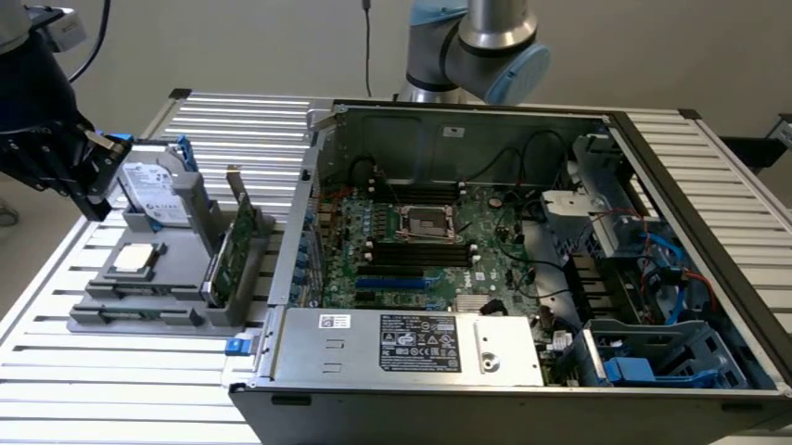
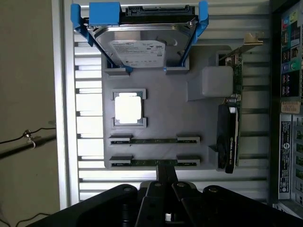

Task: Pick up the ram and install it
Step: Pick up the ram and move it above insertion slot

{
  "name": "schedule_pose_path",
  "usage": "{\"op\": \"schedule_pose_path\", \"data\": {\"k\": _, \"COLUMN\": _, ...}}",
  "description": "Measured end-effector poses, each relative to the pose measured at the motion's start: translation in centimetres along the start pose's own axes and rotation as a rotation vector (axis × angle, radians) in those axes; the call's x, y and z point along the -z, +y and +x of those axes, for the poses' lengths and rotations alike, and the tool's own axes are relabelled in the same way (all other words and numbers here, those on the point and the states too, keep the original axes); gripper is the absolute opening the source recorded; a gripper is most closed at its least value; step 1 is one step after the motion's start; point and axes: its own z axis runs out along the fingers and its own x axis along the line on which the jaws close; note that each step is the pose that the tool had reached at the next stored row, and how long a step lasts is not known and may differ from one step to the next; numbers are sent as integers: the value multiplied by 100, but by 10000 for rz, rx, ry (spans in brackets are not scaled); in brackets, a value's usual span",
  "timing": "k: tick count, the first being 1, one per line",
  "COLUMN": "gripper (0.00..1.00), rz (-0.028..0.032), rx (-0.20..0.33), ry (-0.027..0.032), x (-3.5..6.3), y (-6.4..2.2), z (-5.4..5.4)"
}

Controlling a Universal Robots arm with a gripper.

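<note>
Slatted metal table [image 1: 87, 380], pale wall behind (bare room); gripper [image 2: 166, 171] pinched shut, empty, near the ram [image 2: 142, 162].

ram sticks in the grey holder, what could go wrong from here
The gripper is shut, its tip overlapping the nearer ram in the wrist view; lowered like that, it could press on the stick's top edge instead of straddling it. The second stick sits close alongside, so a small offset could catch it too.
</note>
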Motion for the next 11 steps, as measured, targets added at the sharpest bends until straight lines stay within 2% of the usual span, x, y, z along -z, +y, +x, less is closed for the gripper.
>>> {"op": "schedule_pose_path", "data": {"k": 7, "gripper": 11, "rz": -4, "rx": 46, "ry": 1, "x": -3, "y": -1, "z": 7}}
{"op": "schedule_pose_path", "data": {"k": 11, "gripper": 11, "rz": 0, "rx": 764, "ry": 15, "x": -25, "y": -1, "z": 6}}
